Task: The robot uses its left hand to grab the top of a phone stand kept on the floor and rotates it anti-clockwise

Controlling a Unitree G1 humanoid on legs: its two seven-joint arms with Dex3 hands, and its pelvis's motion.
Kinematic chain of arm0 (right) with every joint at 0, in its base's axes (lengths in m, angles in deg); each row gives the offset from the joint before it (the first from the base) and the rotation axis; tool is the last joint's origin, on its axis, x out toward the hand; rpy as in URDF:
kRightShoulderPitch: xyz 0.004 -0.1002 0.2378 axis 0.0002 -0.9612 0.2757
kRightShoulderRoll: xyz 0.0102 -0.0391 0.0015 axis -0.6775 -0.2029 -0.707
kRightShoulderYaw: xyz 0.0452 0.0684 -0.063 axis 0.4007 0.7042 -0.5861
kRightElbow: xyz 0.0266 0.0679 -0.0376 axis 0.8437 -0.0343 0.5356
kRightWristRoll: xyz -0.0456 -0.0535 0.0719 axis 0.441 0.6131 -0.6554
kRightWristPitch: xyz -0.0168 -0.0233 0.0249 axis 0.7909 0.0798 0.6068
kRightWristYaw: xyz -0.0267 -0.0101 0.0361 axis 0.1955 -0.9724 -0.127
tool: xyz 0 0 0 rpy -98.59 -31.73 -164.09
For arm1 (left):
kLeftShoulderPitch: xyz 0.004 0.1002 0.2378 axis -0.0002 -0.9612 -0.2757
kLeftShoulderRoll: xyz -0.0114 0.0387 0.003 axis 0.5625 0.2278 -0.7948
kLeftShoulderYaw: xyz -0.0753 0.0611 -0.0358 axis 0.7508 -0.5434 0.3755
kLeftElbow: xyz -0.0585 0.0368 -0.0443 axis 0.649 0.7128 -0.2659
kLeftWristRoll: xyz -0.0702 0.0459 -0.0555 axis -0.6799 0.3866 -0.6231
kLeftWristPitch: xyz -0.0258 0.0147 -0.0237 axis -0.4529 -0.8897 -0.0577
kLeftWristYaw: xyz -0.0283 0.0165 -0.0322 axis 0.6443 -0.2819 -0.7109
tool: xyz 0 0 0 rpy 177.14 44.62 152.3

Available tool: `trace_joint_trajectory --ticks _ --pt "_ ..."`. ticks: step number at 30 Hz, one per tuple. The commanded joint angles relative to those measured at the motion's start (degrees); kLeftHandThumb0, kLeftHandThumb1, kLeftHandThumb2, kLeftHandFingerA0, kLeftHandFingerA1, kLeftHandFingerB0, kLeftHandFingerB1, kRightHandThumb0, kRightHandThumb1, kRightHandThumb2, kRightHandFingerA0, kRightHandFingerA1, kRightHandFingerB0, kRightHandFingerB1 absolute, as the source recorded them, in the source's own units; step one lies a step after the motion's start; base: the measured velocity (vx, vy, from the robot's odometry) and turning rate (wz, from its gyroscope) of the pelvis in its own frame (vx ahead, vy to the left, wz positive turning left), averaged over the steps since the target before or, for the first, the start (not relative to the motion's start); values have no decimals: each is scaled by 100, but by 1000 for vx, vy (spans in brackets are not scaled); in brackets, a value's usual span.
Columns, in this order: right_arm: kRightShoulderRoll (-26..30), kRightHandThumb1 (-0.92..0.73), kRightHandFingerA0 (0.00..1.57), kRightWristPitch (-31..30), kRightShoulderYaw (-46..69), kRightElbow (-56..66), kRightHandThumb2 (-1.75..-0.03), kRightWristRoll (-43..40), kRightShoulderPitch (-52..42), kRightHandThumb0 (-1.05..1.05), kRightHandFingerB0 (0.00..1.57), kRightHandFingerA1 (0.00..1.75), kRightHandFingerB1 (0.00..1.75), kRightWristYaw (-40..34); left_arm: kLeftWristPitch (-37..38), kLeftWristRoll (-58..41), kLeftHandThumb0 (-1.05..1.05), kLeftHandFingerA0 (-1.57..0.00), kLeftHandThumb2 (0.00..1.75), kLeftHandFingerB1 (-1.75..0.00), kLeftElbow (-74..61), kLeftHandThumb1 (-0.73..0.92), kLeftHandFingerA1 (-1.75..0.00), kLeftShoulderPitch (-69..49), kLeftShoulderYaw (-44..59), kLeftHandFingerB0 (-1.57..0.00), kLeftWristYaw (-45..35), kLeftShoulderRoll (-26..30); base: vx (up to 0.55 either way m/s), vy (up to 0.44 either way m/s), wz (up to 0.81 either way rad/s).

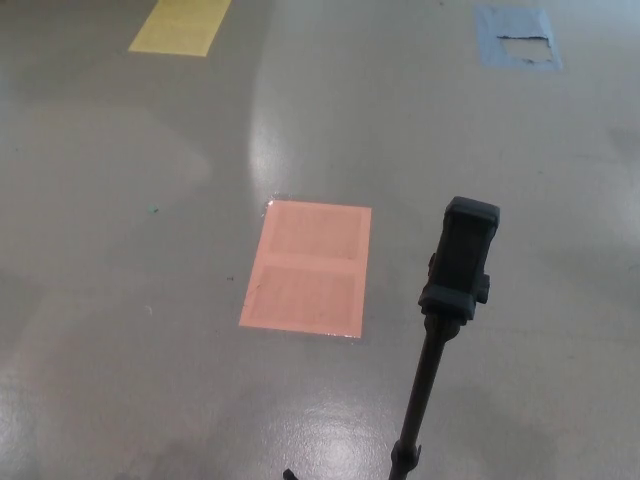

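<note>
A black phone stand (458,272) rises from the bottom edge of the head view, right of centre. Its clamp head stands upright on a thin pole (420,400) that runs down out of the picture. One tip of its foot (289,473) shows at the bottom edge. No phone sits in the clamp. Neither of my hands shows in the view.
The floor is glossy grey. An orange rectangle (308,266) is taped to it just left of the stand. A yellow patch (180,24) lies at the far left and a torn blue patch (517,36) at the far right. A small green speck (152,210) lies at the left.
</note>
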Motion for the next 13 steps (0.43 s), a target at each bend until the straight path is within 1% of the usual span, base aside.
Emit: trace_joint_trajectory --ticks 1,2,3,4,6,7,8,9,10,11,12,13 --pt "217 -68 51 128 67 16 -92 -59 -185 -53 30 57 46 -150 1427 783 -63 -53 78 -39 479 51 -53 -4 -153 -19 107 333 0 0 0" --pt "219 -81 58 125 80 15 -64 -71 -176 -50 37 45 33 -142 1462 791 -53 -51 58 -29 519 59 -40 19 -144 -23 117 323 0 0 0" --pt "220 -81 58 124 84 14 -64 -74 -174 -50 37 45 33 -140 1482 797 -53 -51 58 -29 541 59 -40 28 -140 -23 120 318 0 0 0" --pt "215 -68 51 118 85 7 -92 -74 -166 -54 30 57 46 -141 1502 810 -52 -42 58 -29 561 60 -36 39 -143 -23 118 319 0 0 0" --pt "208 -68 51 110 87 -5 -92 -67 -155 -54 30 57 46 -143 1556 844 -52 -42 58 -29 618 60 -36 60 -138 -23 114 316 0 0 0" --pt "210 -75 56 113 87 -9 -66 -64 -153 -51 33 47 34 -140 1603 845 -51 -49 58 -29 642 61 -39 62 -123 -22 90 314 0 0 0" --pt "213 -75 56 118 86 -14 -66 -59 -150 -51 33 47 34 -137 1672 851 -51 -49 58 -29 683 61 -39 68 -100 -22 59 310 0 0 0" --pt "216 -67 49 119 94 -9 -92 -64 -141 -54 30 57 46 -135 1701 875 -52 -50 58 -29 704 61 -39 85 -107 -23 46 315 0 0 0" --pt "219 -67 49 119 100 -5 -92 -69 -135 -54 30 57 46 -134 1722 898 -52 -50 58 -29 724 61 -39 99 -112 -23 41 318 0 0 0" --pt "218 -80 55 101 121 1 -64 -87 -118 -49 35 45 33 -127 1742 954 -54 -55 59 -30 765 61 -41 135 -127 -24 52 316 0 0 0" --pt "216 -80 55 88 131 2 -64 -97 -110 -49 35 45 33 -122 1744 982 -54 -55 59 -30 783 61 -41 152 -133 -24 64 311 0 0 0" --pt "215 -80 56 70 130 11 -64 -93 -102 -50 36 44 32 -126 1756 1011 -53 -44 58 -30 807 62 -37 169 -131 -26 69 306 0 0 0"
